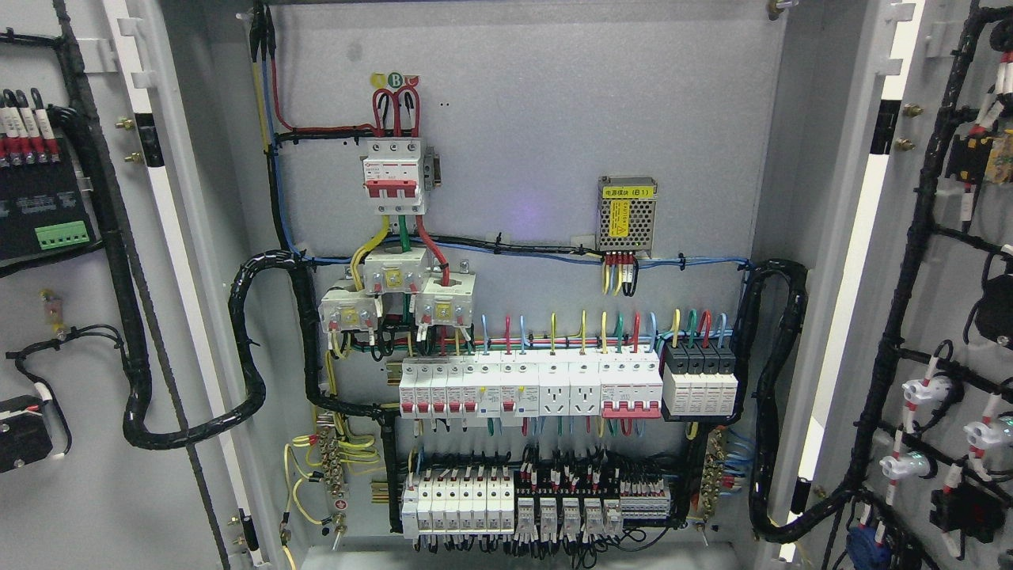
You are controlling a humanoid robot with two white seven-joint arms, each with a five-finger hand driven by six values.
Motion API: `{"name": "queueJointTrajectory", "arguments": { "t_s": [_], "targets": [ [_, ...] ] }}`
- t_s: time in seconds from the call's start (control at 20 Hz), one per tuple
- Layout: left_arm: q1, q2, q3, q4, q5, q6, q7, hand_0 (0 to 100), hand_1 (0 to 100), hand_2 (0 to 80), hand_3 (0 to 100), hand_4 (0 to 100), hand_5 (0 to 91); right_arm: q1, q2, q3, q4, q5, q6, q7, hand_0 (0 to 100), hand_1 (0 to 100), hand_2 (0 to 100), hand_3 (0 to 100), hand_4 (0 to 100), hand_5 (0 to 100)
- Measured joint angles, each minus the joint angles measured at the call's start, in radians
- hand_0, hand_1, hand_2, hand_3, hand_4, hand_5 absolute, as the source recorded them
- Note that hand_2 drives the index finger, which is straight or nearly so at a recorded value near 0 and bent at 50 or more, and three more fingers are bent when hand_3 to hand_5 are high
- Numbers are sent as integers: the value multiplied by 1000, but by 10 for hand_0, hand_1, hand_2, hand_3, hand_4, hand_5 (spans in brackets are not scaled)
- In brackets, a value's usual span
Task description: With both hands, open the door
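Note:
A grey electrical cabinet fills the head view with both doors swung wide. The left door (71,491) shows its inner face with a black module and cable loom. The right door (942,261) also shows its inner face, with black wiring and white indicator lamp backs. Between them the back panel (522,119) is exposed, carrying a red and white main breaker (393,176), a row of white breakers (529,385) and lower terminal blocks (534,503). Neither of my hands nor any arm is in the picture.
Thick black cable bundles loop from the panel to each door, on the left (245,356) and on the right (772,396). A small metal power supply (627,214) sits at the upper right of the panel. Door hinges and frame edges stand on both sides.

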Motion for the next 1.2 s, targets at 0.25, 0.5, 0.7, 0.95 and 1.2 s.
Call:
{"name": "queueJointTrajectory", "arguments": {
  "t_s": [0.25, 0.5, 0.7, 0.95, 1.2],
  "targets": [
    [23, -1, -5, -30, 15, -8, 0, 0, 0, 0, 0, 31, 0, -18, -8, 22, -6, 4, 0, 2, 106, 0, 0, 0, 0, 0],
    [72, -7, -17, -85, 30, -14, -2, 0, 0, 0, 0, 31, 0, -35, -16, 60, -8, 8, 0, 4, 106, 0, 0, 0, 0, 0],
    [113, -20, -35, -141, 35, -18, -2, 0, 0, 0, 0, 31, 0, -43, -20, 106, -2, 27, 0, 4, 107, 0, 0, 0, 0, 0],
    [144, -41, -74, -213, 35, -21, -5, 0, 0, 0, 0, 31, 0, -57, -21, 189, 28, 96, 0, 7, 107, 0, 0, 0, 0, 0],
    [179, -64, -149, -262, 3, -25, -2, 0, 0, 0, 0, 31, 0, -64, -17, 276, 82, 143, 1, -1, 107, 0, 0, 0, 0, 0]
  ]
}}
